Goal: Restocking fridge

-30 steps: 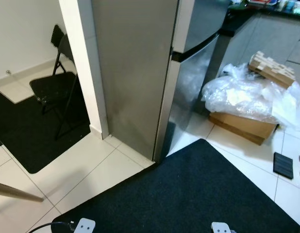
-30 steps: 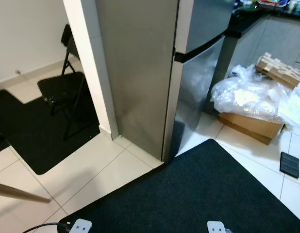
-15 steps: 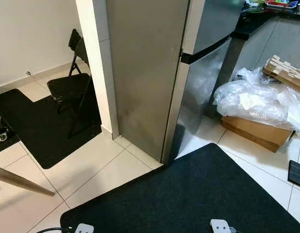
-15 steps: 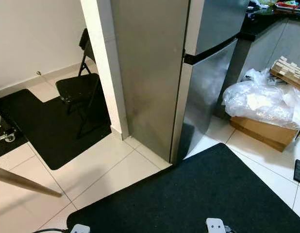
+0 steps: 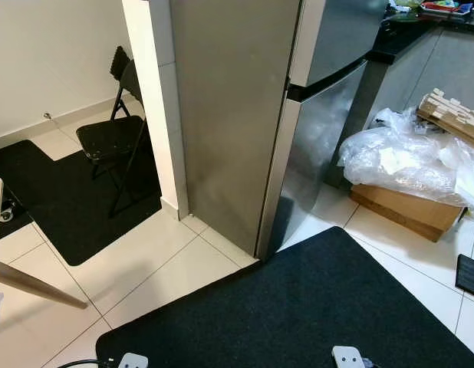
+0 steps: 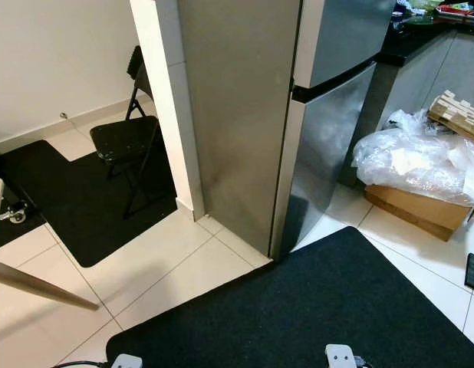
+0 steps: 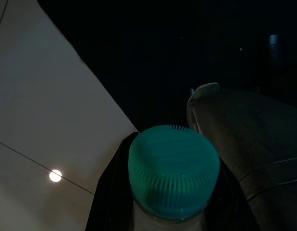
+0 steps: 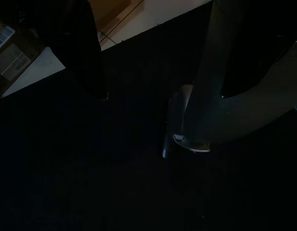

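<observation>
Left wrist view: I'm seeing the left gripper (image 7: 170, 211) clamping a green-capped bottle (image 7: 173, 168), fridge (image 5: 298, 115) standing closed ahead-right; right gripper's state I can't tell.

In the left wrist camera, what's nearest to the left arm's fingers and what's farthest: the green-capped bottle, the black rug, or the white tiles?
1. Bottle: held between the fingers.
2. Black rug: on the floor below.
3. White tiles: beyond the rug's edge, off to the side.

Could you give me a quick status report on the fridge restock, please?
Left gripper shut on a green-capped bottle, arm hanging low. Fridge ahead, both doors closed. Black mat leads up to it; plastic-covered box lies right.
</observation>
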Robot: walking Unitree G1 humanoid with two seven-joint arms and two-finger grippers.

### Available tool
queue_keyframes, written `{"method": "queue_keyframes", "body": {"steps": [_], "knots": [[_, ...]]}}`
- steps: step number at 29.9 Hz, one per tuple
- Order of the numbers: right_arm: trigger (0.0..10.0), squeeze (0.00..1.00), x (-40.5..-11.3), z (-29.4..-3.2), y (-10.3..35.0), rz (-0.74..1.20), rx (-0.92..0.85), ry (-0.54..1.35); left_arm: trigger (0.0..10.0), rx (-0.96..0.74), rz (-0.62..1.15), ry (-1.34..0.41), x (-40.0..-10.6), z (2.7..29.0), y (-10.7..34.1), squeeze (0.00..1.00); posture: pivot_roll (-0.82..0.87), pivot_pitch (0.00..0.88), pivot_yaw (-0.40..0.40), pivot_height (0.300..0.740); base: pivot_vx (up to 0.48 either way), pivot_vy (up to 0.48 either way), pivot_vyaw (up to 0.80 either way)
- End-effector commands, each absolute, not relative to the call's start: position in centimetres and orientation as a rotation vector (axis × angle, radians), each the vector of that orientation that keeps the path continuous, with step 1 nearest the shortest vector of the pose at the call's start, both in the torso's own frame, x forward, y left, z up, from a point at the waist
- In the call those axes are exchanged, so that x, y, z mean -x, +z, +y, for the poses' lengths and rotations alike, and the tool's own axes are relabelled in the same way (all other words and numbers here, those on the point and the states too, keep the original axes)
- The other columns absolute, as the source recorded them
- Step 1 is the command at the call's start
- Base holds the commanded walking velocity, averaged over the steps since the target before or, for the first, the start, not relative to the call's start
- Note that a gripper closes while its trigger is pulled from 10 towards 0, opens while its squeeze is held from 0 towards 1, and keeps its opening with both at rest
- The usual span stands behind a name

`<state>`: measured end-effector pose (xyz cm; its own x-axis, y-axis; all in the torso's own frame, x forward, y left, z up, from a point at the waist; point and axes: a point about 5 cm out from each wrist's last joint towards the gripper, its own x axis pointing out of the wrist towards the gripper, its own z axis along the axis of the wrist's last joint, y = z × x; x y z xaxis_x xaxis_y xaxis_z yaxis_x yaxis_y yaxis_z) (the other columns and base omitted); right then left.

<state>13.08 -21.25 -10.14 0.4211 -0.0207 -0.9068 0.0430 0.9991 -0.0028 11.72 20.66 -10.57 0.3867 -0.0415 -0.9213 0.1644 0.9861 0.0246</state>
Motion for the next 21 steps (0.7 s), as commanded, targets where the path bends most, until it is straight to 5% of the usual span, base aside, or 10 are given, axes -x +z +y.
{"method": "queue_keyframes", "body": {"steps": [1,8,21], "knots": [[10.0,0.00,-13.16,-21.45,-10.07,1.131,-0.014,-0.038,10.0,-0.106,1.188,-0.136,-11.28,20.32,-10.77,0.00,0.11,0.000,-0.005,0.740,0.000,0.000,0.00],[10.0,0.00,-13.09,-21.39,-10.10,1.133,-0.016,-0.038,10.0,-0.100,1.188,-0.135,-11.30,20.26,-10.77,0.00,0.11,0.000,-0.005,0.740,0.000,0.000,0.00],[10.0,0.00,-12.89,-21.29,-10.18,1.138,-0.022,-0.037,10.0,-0.094,1.191,-0.140,-11.16,20.20,-10.81,0.00,0.11,0.000,-0.004,0.740,0.335,0.000,0.00]]}}
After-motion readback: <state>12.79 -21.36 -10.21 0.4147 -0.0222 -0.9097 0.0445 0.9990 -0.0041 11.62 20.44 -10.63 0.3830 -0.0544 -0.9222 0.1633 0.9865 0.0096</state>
